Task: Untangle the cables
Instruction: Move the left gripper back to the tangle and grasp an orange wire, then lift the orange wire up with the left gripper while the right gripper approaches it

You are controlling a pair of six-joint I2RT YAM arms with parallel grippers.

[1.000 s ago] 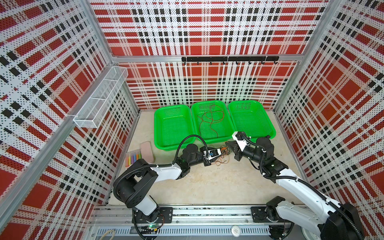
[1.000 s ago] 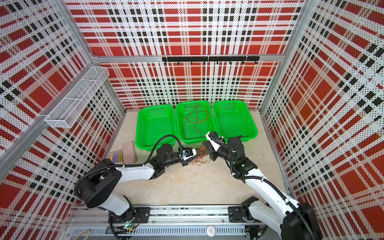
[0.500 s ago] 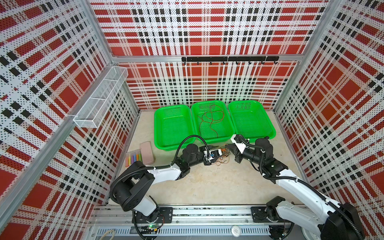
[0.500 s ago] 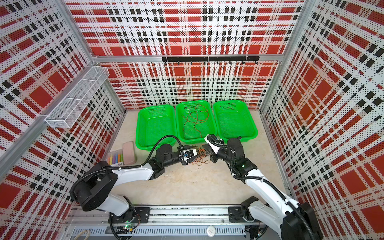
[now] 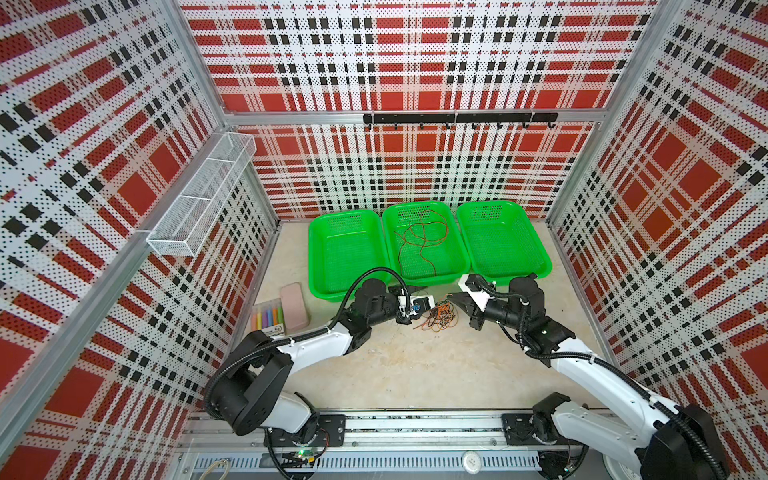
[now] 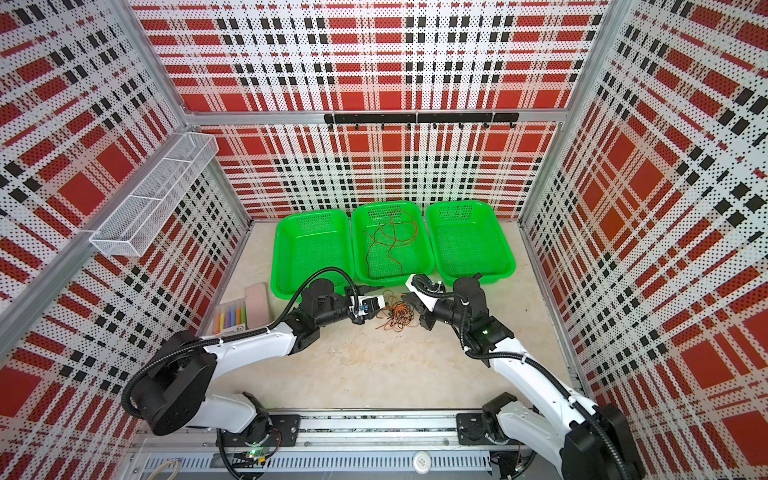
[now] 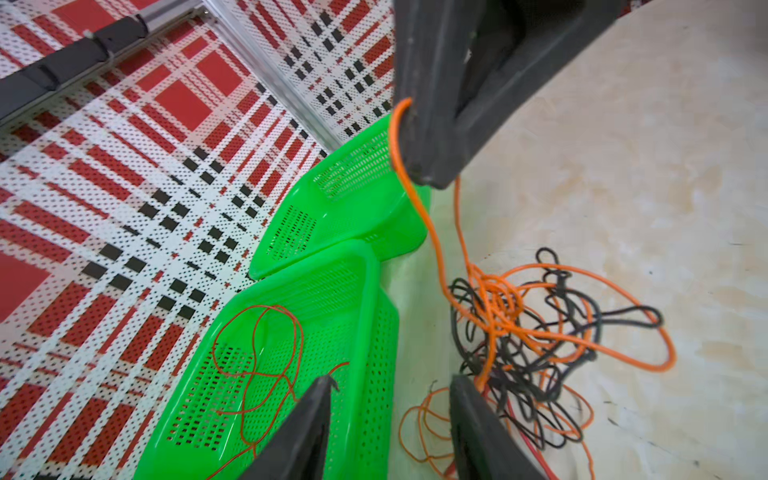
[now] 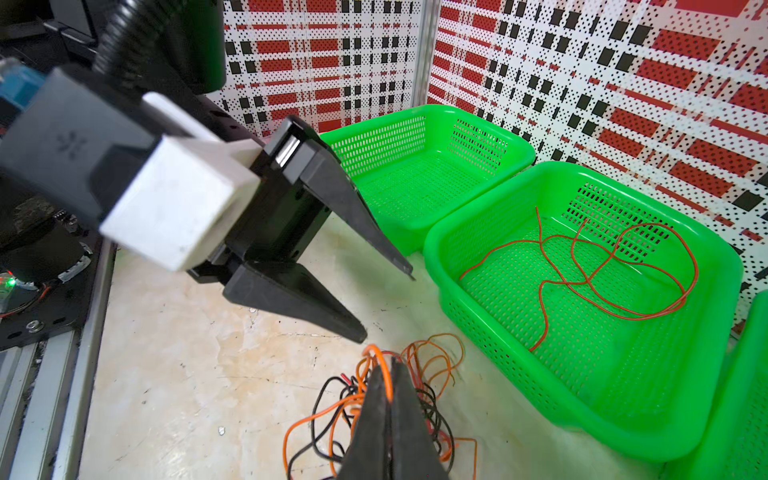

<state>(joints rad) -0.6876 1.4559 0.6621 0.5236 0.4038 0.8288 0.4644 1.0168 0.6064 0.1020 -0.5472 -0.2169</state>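
The cables (image 5: pixel 440 316) are lying as a knot of orange and black loops on the table (image 5: pixel 415 374), just short of the middle basket (image 5: pixel 432 279), which is sitting at the knot's 12 o'clock. A red cable (image 5: pixel 422 245) is lying loose inside that basket, apart from the knot.

The right gripper (image 8: pixel 388 365) is coming in from 3 o'clock with its fingers pressed together on an orange cable (image 7: pixel 419 216), which is running from the pinch down into the knot. The left gripper (image 7: pixel 392 380) is sitting at 9 o'clock with its fingers apart and nothing between them; one fingertip is at the edge of the heap.

By the look of it, the step in hand is drawing the orange cable out of the black cable (image 7: pixel 540 374). The next move seems to be calling for the left fingers to close on a black loop and pin it while the right pulls away.

Open table is stretching toward 6 o'clock and 3 o'clock, giving room for that pull. The basket rims at 12 o'clock are standing close, so a pull that way is risking a snag; the left basket (image 5: pixel 312 257) and right basket (image 5: pixel 498 204) are waiting empty.
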